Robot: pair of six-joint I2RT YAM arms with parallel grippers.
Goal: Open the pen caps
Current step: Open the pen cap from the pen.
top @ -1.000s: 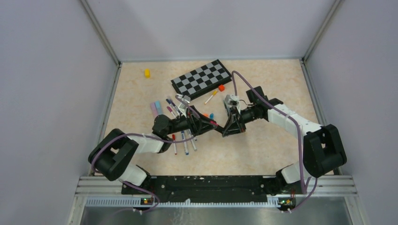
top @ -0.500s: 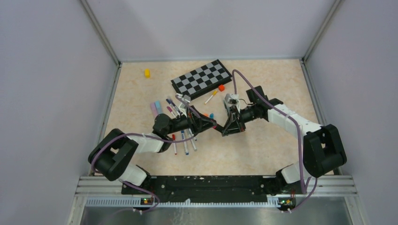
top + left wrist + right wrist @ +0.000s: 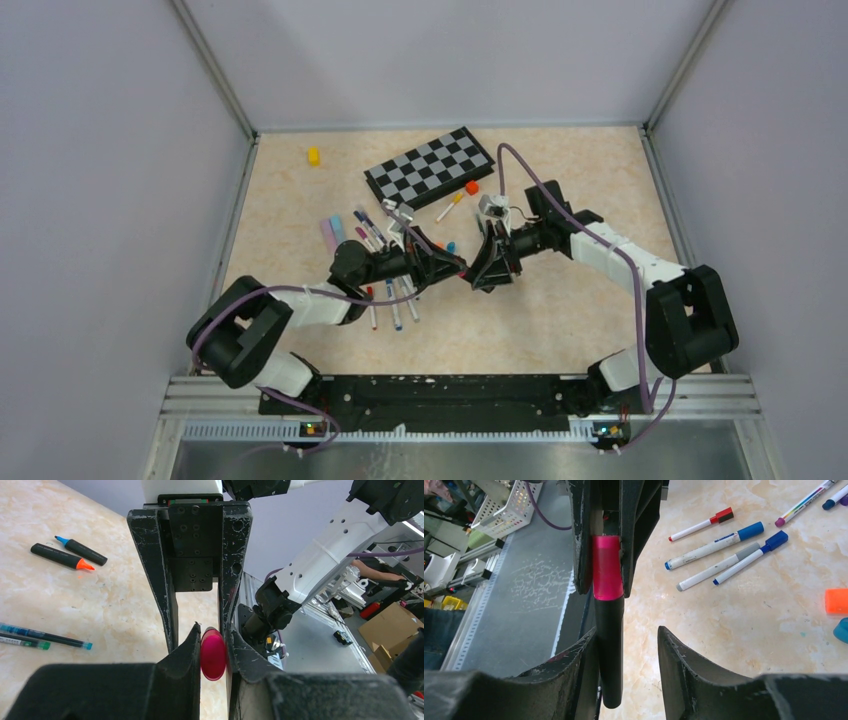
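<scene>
My left jaws are clamping the pink cap (image 3: pixel 213 655) of a black highlighter (image 3: pixel 609 645), holding it above the middle of the bench (image 3: pixel 560 310). The cap is sitting on the barrel, not off yet. My right jaws are standing apart around the barrel, which is leaning on one finger (image 3: pixel 574 675) with a gap to the other. The other pens (image 3: pixel 719 550) are lying loose on the bench.
</scene>
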